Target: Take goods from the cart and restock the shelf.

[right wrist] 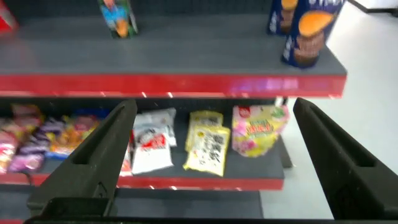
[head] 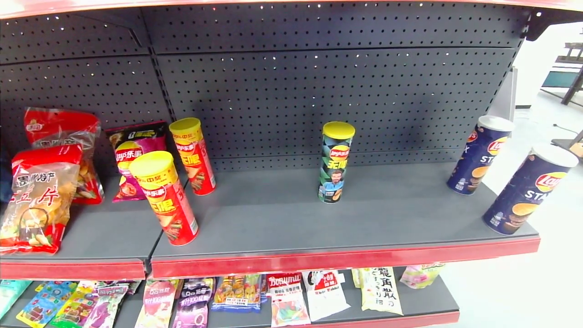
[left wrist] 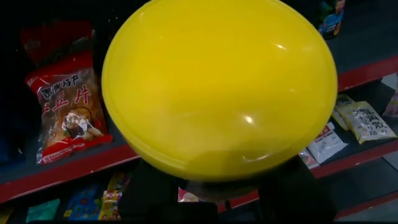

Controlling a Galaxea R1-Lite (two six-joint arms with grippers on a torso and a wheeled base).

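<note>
The left end effector (left wrist: 208,190) was pinching a can (left wrist: 217,87). The can's yellow lid hid most of the fingers, so the grip is judged from the can hanging in the air with nothing else under it. The can was out in front of the shelf (head: 273,218), towards its left end, with a red bag (left wrist: 65,112) at the shelf's front edge behind it. The right end effector (right wrist: 211,168) was spread wide and held nothing, facing the lower shelf's packets (right wrist: 208,140).

On the shelf, two red cans (head: 168,200) with yellow lids stood near the left end, a green can (head: 336,161) stood mid-shelf near the back wall, and two blue cans (head: 478,155) stood at the right end.

The held can probably belonged in front of the green can. To place it well, its base should clear the shelf's red front edge (head: 341,259). It should stay upright, keep off the green can, and rest flat before the fingers let go.
</note>
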